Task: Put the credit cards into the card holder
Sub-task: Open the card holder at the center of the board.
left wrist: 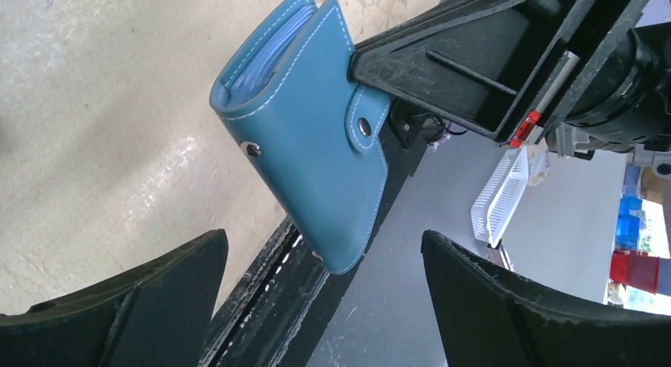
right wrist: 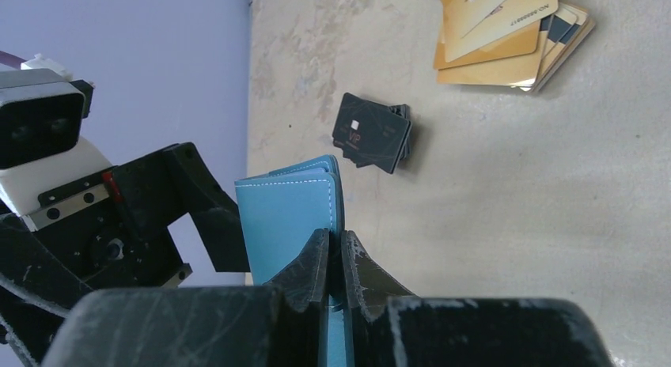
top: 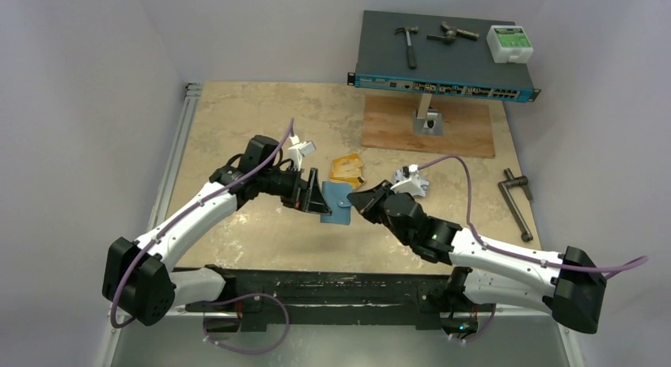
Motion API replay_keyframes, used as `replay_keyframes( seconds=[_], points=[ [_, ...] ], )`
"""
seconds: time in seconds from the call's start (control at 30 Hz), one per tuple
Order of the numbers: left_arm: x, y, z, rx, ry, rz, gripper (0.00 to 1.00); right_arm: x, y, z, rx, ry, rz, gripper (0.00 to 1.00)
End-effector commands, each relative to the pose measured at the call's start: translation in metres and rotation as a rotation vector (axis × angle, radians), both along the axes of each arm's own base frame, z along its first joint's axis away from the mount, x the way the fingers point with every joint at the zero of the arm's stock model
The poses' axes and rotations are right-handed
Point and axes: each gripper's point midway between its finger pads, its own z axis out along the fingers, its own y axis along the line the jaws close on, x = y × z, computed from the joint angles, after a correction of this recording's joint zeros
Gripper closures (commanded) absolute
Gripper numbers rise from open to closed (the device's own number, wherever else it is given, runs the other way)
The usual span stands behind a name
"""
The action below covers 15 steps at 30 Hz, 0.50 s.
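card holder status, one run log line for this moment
card holder: folded, off table | right fingers: shut on card holder | left fingers: open, facing it | credit cards: stacks on table

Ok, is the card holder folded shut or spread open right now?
Folded and snapped shut: the card holder shows both leaves together, its strap snapped down on the front, pinched by the right end effector.
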Motion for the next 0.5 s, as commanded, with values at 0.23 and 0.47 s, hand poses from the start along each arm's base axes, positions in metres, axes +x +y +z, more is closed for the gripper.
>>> replay_keyframes(
  seconds=[0.23, 0.47],
  points=[
    [0.010, -0.017, 0.051, -0.147, -0.089, -0.065, 0.40, 0.002, 0.022, 0.041, 0.190, -0.062, 0.032, 1.00],
    [0.007, -0.013, 0.052, -0.158, -0.105, -0.074, 0.70, -0.002, 0.029, 0.037, 0.190, -0.067, 0.074, 1.00]
  ],
)
